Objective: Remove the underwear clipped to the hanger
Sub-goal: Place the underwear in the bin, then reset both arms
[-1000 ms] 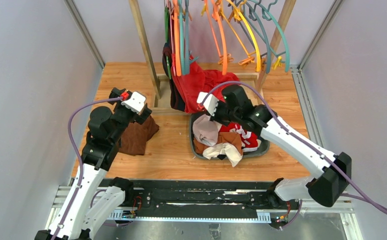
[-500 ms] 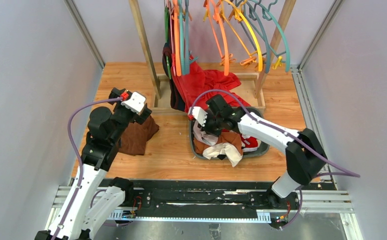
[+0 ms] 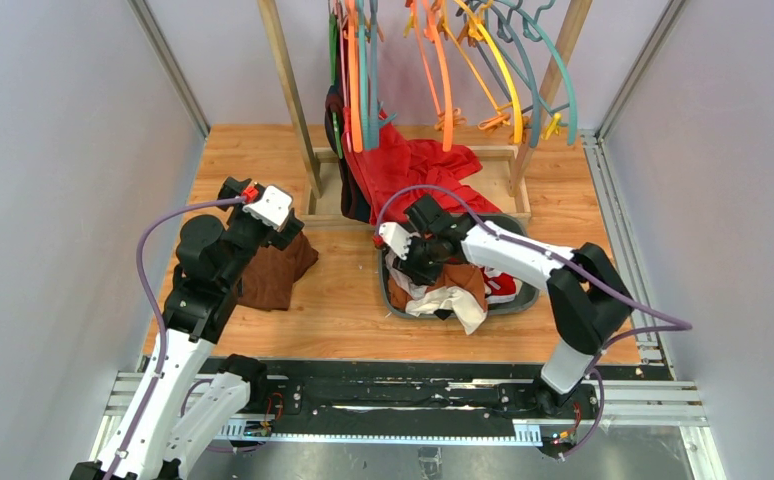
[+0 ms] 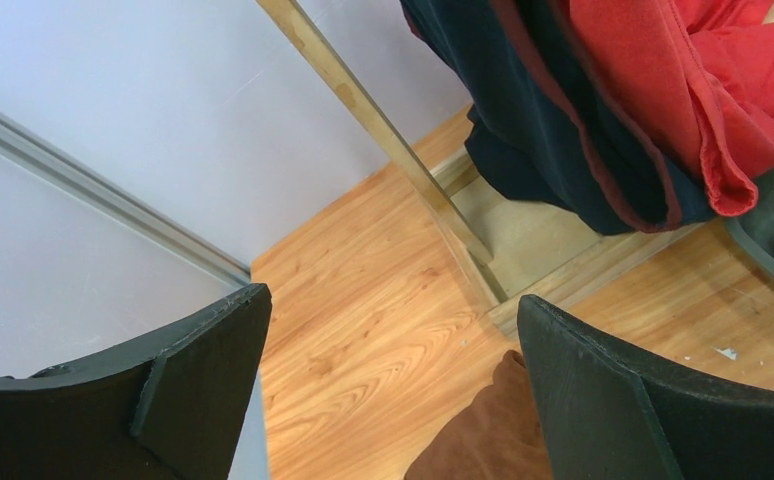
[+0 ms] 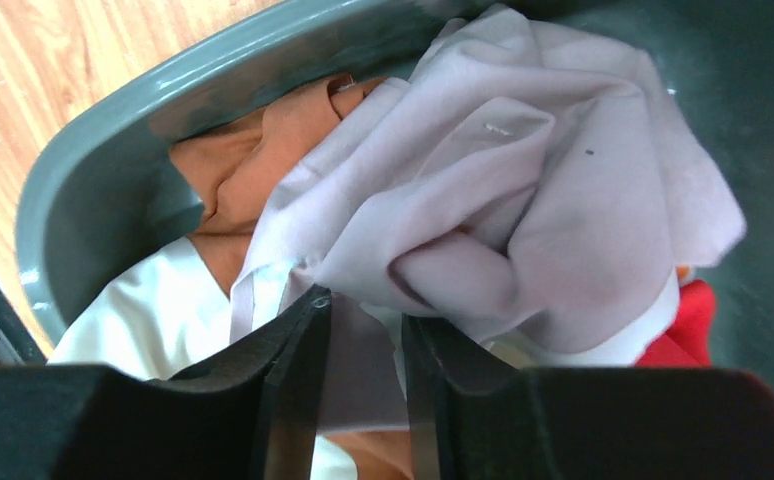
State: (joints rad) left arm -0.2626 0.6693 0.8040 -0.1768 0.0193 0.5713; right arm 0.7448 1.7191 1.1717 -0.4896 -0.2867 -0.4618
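Note:
My right gripper (image 3: 404,267) is down in the grey basket (image 3: 524,297), its jaws partly open and opening at a fold of the pale beige briefs (image 5: 523,190). The gripper (image 5: 363,340) has that cloth between its fingers. Brown briefs (image 5: 253,160) and red briefs with white trim (image 3: 498,283) lie in the basket too. A black garment (image 4: 533,130) hangs from the hangers (image 3: 363,90) to the left of the large red cloth (image 3: 403,165). My left gripper (image 4: 393,390) is open and empty above the dark brown cloth (image 3: 273,270).
A wooden rack (image 3: 288,90) with several coloured hangers (image 3: 483,70) stands at the back. A white cloth (image 3: 455,303) spills over the basket's near rim. Grey walls close in left and right.
My right arm has folded in and lowered the pale beige briefs from above the basket's left side down into it. The left arm has not moved.

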